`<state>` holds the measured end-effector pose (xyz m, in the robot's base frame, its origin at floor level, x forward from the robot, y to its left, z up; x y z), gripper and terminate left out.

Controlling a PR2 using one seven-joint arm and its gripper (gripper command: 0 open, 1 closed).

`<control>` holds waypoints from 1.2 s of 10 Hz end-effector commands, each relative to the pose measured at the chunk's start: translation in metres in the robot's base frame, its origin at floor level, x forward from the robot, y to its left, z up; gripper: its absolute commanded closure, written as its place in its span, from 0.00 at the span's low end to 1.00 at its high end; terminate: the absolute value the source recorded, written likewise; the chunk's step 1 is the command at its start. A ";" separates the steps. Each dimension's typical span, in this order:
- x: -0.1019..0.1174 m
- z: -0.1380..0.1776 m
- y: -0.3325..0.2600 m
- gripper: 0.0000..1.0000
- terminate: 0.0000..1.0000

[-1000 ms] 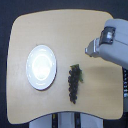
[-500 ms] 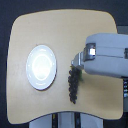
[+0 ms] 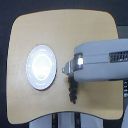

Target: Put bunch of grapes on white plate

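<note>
The white plate (image 3: 41,66) lies on the tan table toward the exterior view's left, with nothing on it. The bunch of grapes (image 3: 73,91) is a dark narrow cluster lying on the table to the plate's right. Its upper end is hidden under my arm. My gripper (image 3: 66,68) reaches in from the exterior view's right and hangs over the top end of the bunch, between the plate and the grapes. The view is too blurred to show how its fingers stand or whether they touch the grapes.
The rounded wooden table (image 3: 60,30) fills most of the view. My bulky grey forearm (image 3: 102,62) covers its right side. Dark floor surrounds the table edges, and a pale stand (image 3: 65,120) shows below the front edge.
My arm has pushed in from the upper right toward the left and now covers the top of the grape bunch. The grapes and plate stay where they were.
</note>
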<state>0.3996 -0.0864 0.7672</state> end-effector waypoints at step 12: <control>-0.014 -0.045 -0.018 1.00 0.00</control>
<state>0.3937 -0.1117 0.7159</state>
